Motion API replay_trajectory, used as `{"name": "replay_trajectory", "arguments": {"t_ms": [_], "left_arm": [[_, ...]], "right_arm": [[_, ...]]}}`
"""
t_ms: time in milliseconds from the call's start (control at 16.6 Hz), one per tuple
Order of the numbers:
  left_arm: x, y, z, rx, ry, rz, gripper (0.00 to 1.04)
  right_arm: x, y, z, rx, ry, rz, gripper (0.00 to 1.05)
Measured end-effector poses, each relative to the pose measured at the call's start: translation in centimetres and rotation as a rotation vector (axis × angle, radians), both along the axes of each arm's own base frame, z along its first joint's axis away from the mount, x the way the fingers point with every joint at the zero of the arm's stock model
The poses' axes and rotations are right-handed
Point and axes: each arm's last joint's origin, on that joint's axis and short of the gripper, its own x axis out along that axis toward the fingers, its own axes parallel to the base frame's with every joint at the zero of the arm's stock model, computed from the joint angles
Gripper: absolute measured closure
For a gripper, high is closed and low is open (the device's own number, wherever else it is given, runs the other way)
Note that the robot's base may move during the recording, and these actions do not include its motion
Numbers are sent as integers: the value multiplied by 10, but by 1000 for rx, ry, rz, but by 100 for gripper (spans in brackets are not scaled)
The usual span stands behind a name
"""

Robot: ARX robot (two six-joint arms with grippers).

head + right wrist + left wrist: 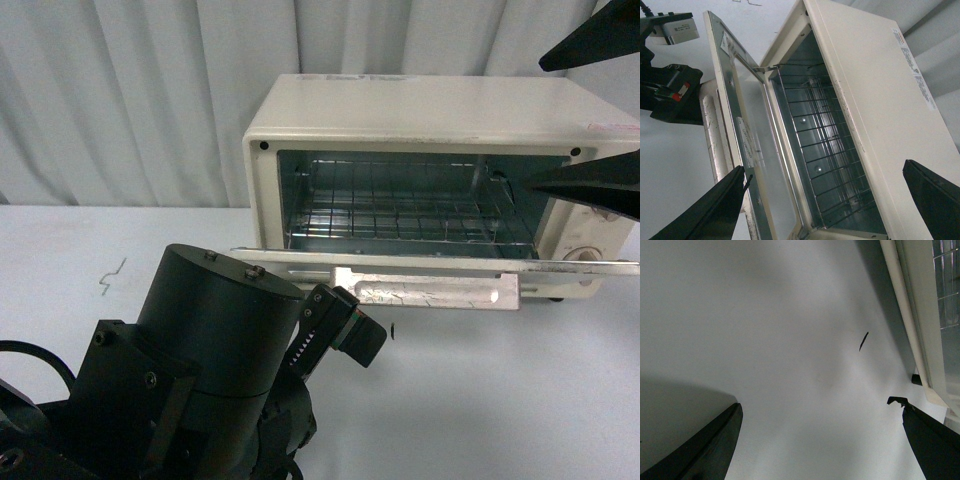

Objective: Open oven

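The cream-white oven (420, 110) stands on the white table at the right. Its glass door (300, 258) hangs down flat and open, with the beige bar handle (430, 288) at its front edge. The wire rack (400, 205) shows inside. My right gripper (600, 110) is open, above and in front of the oven's right end, touching nothing. In the right wrist view the gripper (822, 200) frames the open door (747, 150) and the rack (825, 145). My left gripper (340, 330) is open and empty, low over the table just left of the handle. It also shows in the left wrist view (820, 440).
A white curtain (150, 90) hangs behind the table. A small dark mark (394, 330) lies on the table under the door; it also shows in the left wrist view (863, 341). A thin squiggle (115, 272) lies at the left. One knob (583, 255) peeks out behind the door.
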Motion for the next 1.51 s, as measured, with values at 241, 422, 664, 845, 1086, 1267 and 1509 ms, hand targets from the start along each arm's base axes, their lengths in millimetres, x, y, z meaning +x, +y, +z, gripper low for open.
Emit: {"name": "replay_trajectory", "arguments": {"t_ms": [241,422,664,845,1086,1267,1509], "left_arm": [[0,0,0,0,0,0,7],[0,0,0,0,0,0,7],[0,0,0,-3,1,-2,7],[0,0,0,-1,2,-1,7],[0,0,0,2,0,4,7],[0,0,0,1,0,2,7],[0,0,0,2,0,3,7]], "right_arm": [[0,0,0,0,0,0,6],[1,0,1,1,-9,-6,7],[-30,-6,-28,273,-262,-685,37],[-53,-24,-33,585,-287,-908,55],[-113,-38,-57,821,-204,-954,103],[-130,-51,-61,834,-210,-958,103],[-151,-50,-69,832,-200,-951,103]]}}
